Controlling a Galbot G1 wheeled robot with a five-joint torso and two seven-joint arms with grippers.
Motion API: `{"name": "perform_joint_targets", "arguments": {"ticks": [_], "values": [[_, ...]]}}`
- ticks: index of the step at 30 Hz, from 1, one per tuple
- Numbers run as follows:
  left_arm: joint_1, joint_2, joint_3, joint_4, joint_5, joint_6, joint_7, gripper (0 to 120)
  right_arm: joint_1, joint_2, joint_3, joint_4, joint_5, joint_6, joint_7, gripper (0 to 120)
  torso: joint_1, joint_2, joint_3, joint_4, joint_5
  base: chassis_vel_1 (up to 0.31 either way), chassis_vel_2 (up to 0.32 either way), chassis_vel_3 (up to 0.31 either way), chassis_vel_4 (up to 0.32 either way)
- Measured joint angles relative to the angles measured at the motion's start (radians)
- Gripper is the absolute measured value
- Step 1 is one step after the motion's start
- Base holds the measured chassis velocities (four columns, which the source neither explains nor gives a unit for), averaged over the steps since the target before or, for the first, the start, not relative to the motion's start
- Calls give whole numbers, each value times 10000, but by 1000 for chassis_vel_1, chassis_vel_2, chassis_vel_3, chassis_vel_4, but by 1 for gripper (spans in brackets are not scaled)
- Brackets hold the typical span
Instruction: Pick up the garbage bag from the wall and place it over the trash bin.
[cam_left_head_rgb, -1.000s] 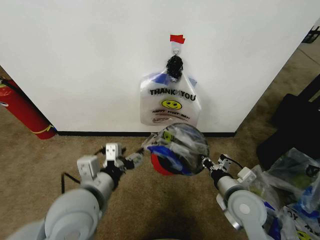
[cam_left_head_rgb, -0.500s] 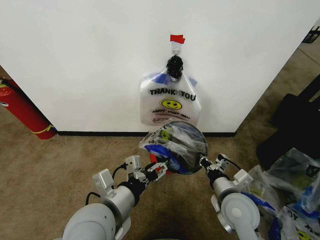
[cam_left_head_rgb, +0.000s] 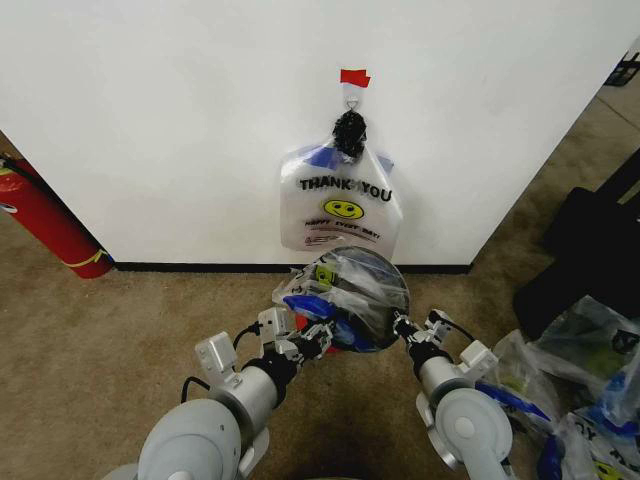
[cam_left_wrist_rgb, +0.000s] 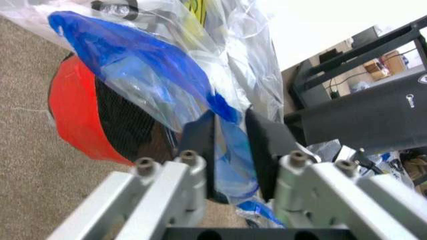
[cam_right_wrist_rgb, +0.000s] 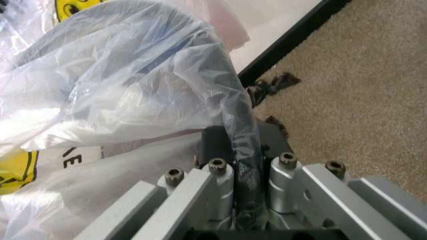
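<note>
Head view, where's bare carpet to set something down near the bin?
Bare carpet lies between the fire extinguisher and the trash bin, along the wall. It is crowded at the bin, where the left gripper and right gripper pinch the garbage bag, and by the heaped bags.

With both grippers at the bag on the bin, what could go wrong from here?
1. The left gripper has thin, crinkly clear plastic garbage bag between its fingers, and the right gripper is shut on the bin's rim with the film over it; the film may tear or slip.
2. The small black wire-mesh trash bin with a red base looks light, so tugging may tip it.
3. The whitish "THANK YOU" bag hangs just behind and could snag.
</note>
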Motion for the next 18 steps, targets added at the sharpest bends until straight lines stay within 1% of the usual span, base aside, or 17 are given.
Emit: {"name": "perform_joint_targets", "arguments": {"ticks": [1,4,5,15,18], "values": [[0,0,0,0,0,0,0,14,0,0,0,0,0,0,0,0,0,0,0,0,0,0,0,0,0],[-208,-19,47,84,-75,-29,-48,1,-39,30,-14,19,-49,-22,-7,0,0,0,0,-1,0,0,0,0,0],[-208,-18,62,98,-83,-40,-50,0,-46,41,-17,19,-58,-24,-7,0,0,0,0,-1,1,0,0,0,0],[303,47,78,99,149,-61,-28,0,-69,126,-18,21,-42,-26,13,0,0,0,0,-1,0,0,0,0,0],[759,186,-46,-32,281,-66,80,0,-44,129,57,85,115,-1,55,0,0,0,0,-1,0,0,0,0,0]]}}
